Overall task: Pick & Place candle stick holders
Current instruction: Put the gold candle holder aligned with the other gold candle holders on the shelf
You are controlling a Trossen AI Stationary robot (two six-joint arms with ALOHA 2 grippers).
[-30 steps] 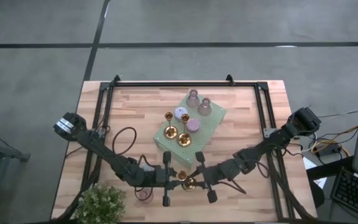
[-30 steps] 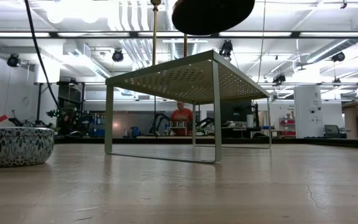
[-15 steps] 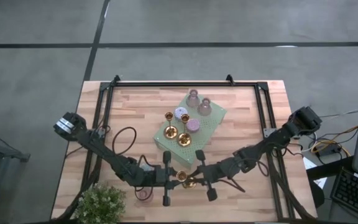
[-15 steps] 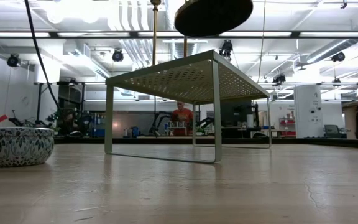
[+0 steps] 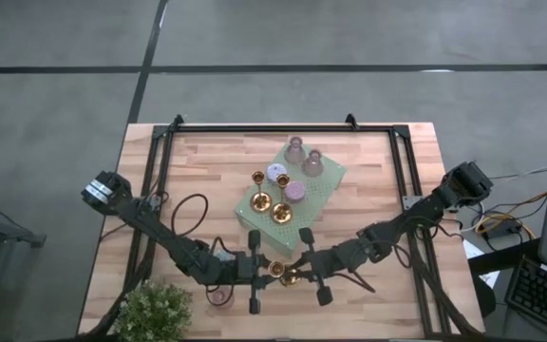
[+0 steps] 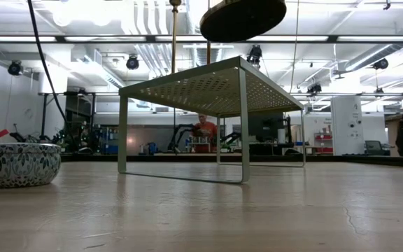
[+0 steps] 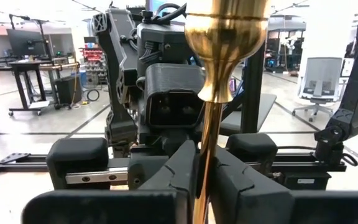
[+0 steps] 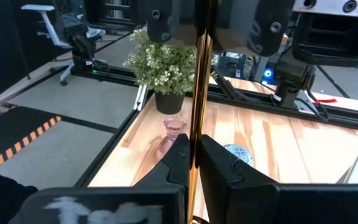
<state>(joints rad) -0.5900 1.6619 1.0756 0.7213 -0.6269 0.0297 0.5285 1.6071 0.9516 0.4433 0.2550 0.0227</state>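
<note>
Near the table's front edge, a gold candlestick (image 5: 287, 276) is pinched at its stem between the right gripper (image 5: 304, 271) and the left gripper (image 5: 262, 271), so it could be tilted or dropped if either grip is slackened unevenly.

Wooden tabletop (image 5: 198, 180) and what rests on it

A pale-green perforated stand (image 5: 326, 185) sits at its centre; a leafy potted plant (image 5: 155, 309), a small pink glass holder (image 5: 218, 297) and a patterned bowl (image 6: 19, 164) occupy the near-left corner.
</note>
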